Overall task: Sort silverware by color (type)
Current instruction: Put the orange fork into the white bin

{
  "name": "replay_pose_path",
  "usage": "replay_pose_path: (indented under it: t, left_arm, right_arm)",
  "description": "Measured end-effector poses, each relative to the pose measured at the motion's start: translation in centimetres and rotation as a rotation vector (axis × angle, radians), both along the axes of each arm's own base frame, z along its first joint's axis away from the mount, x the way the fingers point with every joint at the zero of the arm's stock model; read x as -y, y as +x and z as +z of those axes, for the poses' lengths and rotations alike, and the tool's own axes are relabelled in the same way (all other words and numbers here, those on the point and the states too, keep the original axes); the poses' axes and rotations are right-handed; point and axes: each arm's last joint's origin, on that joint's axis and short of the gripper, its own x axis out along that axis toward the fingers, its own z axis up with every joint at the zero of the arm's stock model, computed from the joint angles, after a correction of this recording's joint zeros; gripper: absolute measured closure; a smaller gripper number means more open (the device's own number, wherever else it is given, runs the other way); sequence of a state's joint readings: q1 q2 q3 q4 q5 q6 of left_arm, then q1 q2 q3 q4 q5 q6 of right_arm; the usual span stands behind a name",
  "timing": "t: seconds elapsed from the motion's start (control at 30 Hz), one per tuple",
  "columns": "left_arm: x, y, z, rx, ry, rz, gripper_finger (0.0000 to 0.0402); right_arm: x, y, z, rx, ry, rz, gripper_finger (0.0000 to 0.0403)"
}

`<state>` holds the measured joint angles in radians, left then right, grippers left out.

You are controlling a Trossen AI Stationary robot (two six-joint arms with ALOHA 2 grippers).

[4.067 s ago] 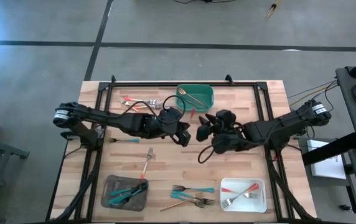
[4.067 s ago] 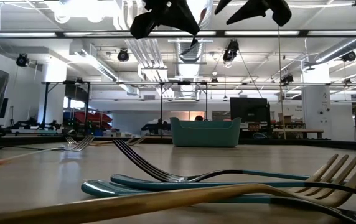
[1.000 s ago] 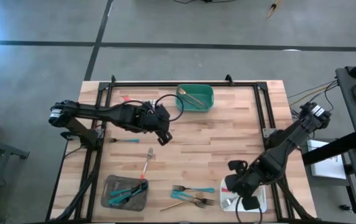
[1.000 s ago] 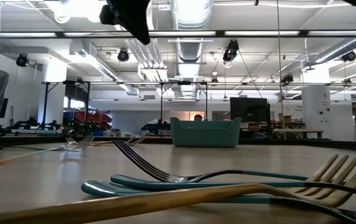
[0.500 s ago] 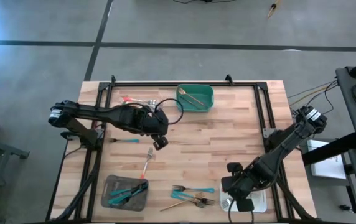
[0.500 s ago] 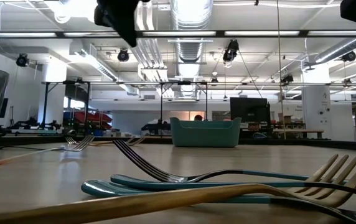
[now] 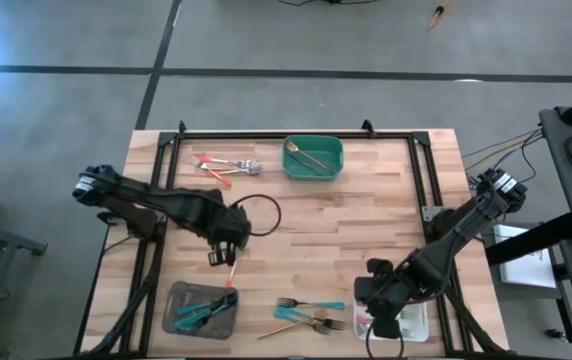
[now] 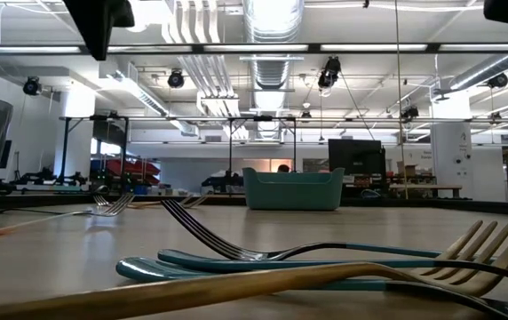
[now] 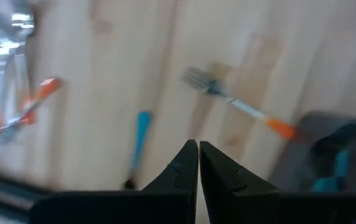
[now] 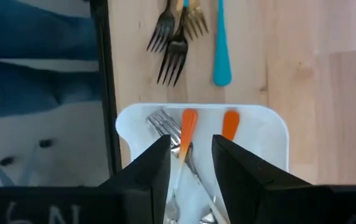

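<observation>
My left gripper (image 7: pixel 217 256) (image 9: pixel 198 144) is shut and hovers above a fork with a red-orange handle (image 7: pixel 232 272) (image 9: pixel 240 107) that lies flat on the table. My right gripper (image 7: pixel 380 320) (image 10: pixel 190 146) is open above the white tray (image 7: pixel 413 318) (image 10: pixel 271 124), where red-orange handled forks (image 10: pixel 187 124) lie. The grey tray (image 7: pixel 203 310) holds teal-handled pieces and the green tray (image 7: pixel 313 158) holds a gold one. Loose on the table are a teal-handled piece (image 7: pixel 196 226) (image 9: pixel 140 134), red-orange handled pieces (image 7: pixel 224 166) at the far left, and teal and gold forks (image 7: pixel 311 313) (image 10: pixel 178 37) near the front.
The black frame rails (image 7: pixel 161 200) run along both sides and the far edge of the table. A cable loop (image 7: pixel 261 212) trails from the left arm. The low view shows the near forks (image 8: pixel 325 258) close up and the green tray (image 8: pixel 292 188) far off. Bare wood lies mid-table.
My left gripper has moved from the table's middle toward the near and left edges, ending over the red-orange handled fork. My right gripper has moved from the table's middle to over the white tray.
</observation>
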<state>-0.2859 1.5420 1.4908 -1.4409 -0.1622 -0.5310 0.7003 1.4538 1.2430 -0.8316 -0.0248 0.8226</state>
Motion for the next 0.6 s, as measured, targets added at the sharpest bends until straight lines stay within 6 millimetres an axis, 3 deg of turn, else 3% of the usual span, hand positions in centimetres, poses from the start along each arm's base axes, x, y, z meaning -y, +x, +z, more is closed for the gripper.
replay_pose_path:
  t: [0.13,0.4,0.6]
  left_arm:
    - [0.7,0.0,-1.8,0.063,-0.088,0.028,0.0402]
    - [0.8,-0.4,-7.6,0.079,-0.153,0.183,0.0402]
    - [0.9,-0.2,-9.4,0.125,-0.190,0.230,0.0401]
  right_arm:
    - [0.4,0.2,0.3,0.007,0.003,-0.025,0.0296]
    - [0.4,0.1,0.3,-0.006,-0.004,-0.018,0.0298]
    - [0.6,0.0,0.8,-0.019,-0.026,0.002,0.0287]
